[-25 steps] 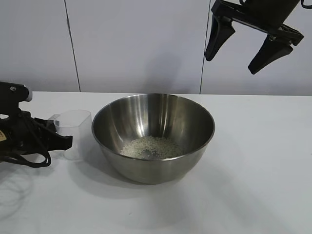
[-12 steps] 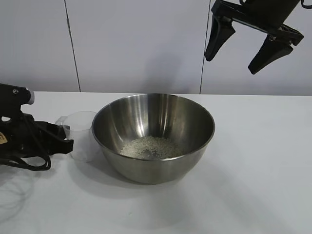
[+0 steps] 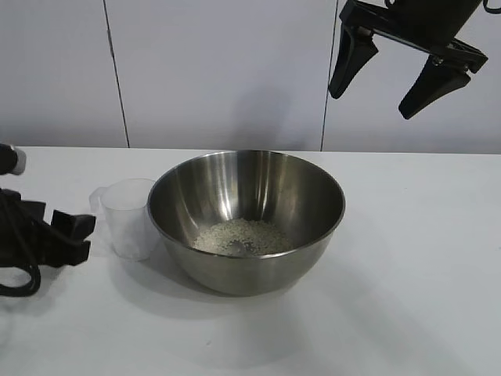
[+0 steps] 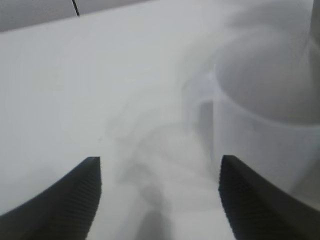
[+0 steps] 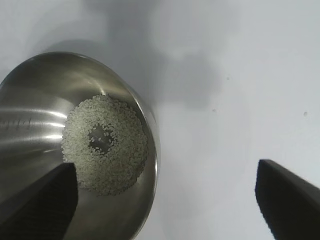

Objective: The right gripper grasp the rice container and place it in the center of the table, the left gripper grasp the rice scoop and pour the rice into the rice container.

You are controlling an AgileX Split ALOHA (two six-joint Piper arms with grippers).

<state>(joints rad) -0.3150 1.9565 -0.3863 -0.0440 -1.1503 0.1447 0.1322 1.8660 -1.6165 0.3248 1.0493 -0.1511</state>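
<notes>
The table (image 3: 407, 258) carries the rice container (image 3: 246, 219) near its middle, upright, with the rice (image 3: 241, 236) in a low ring-shaped heap on its bottom (a bare patch of steel shows at the heap's centre). The right gripper (image 3: 405, 72) hangs high above the bowl's far right side, jaws spread wide and empty. The left gripper (image 3: 74, 231) sits low at the table's left edge, jaws apart, holding nothing. The rice scoop (image 3: 129, 217) stands upright just beside the bowl, apart from the left fingers.
</notes>
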